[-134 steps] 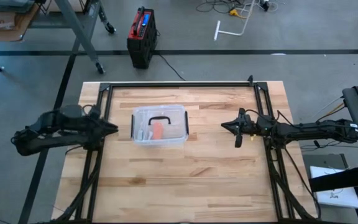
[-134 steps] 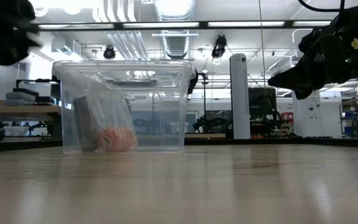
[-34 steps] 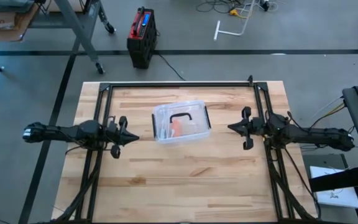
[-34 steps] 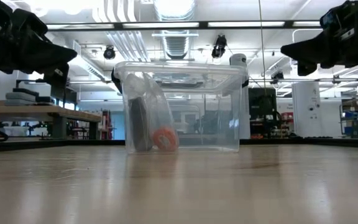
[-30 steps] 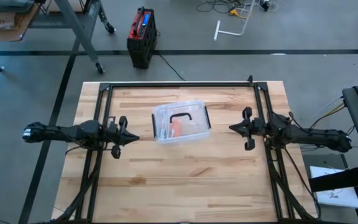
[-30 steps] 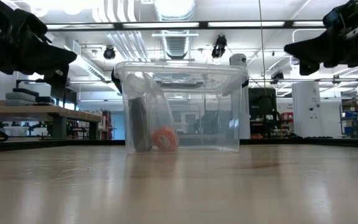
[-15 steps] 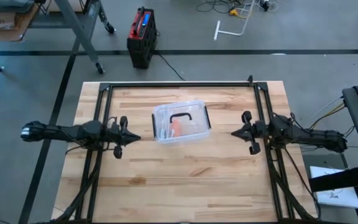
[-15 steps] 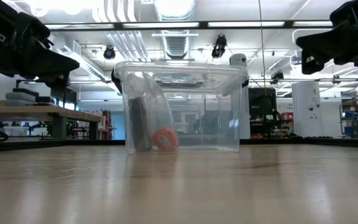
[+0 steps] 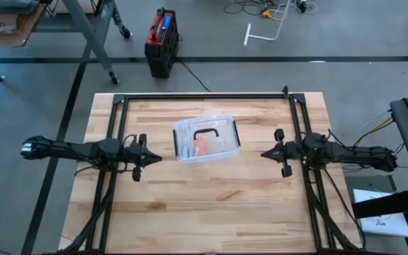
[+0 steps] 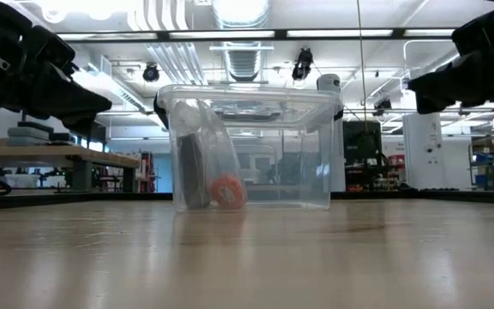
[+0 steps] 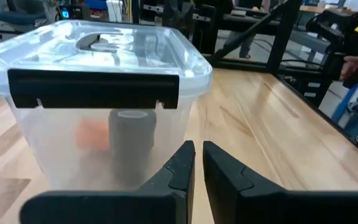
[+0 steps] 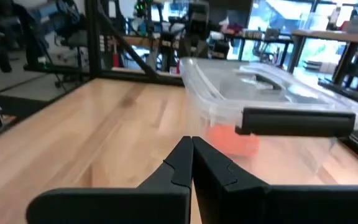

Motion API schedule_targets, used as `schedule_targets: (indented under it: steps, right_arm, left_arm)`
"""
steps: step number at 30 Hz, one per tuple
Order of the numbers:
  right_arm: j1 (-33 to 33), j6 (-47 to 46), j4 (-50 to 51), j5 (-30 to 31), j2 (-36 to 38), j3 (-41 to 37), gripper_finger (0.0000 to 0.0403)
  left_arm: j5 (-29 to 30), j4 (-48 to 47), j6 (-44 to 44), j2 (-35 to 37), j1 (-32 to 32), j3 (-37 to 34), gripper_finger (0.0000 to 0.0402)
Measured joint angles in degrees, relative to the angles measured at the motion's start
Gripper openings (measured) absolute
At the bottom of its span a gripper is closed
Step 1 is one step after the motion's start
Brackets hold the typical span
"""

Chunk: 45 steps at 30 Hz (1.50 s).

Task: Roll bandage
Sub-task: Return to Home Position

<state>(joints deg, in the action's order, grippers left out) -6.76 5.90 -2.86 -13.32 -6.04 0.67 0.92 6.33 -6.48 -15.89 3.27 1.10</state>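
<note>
A clear plastic box (image 9: 222,134) with a snapped-on lid and a black handle (image 9: 204,132) stands on the table's middle. It also shows in the low view (image 10: 281,146). Inside, on the box floor, lie an orange bandage roll (image 9: 200,145) (image 10: 226,190) (image 12: 232,140) and a grey roll (image 11: 132,127). My left gripper (image 9: 159,158) (image 11: 197,149) hovers left of the box, pointing at it, with a narrow gap between its fingers. My right gripper (image 9: 263,154) (image 12: 190,142) hovers right of the box, shut, also pointing at it. Neither touches anything.
Black frame rails run along the table's left (image 9: 112,184), right (image 9: 310,191) and far (image 9: 204,97) sides. Bare wood lies between the box and the near edge. A red and black case (image 9: 161,42) stands on the floor beyond the far edge.
Both grippers have tipped their fingertips down a little while staying beside the box. The right one's tip has also swung slightly toward the near edge. The box has not moved in this last second.
</note>
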Motion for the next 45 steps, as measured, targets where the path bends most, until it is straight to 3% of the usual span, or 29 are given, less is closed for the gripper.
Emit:
schedule_targets:
  steps: [9, 45]
  right_arm:
    - [0.0, 1.2, 0.8, -0.1, -3.1, 0.8, 0.0000]
    - [0.0, 1.2, 0.9, -0.1, -3.1, 1.1, 0.0000]
  left_arm:
    - [0.0, 0.0, 0.0, -3.0, 0.0, 0.0, 0.0023]
    - [0.0, 0.0, 0.0, -9.8, 0.0, 0.0, 0.0025]
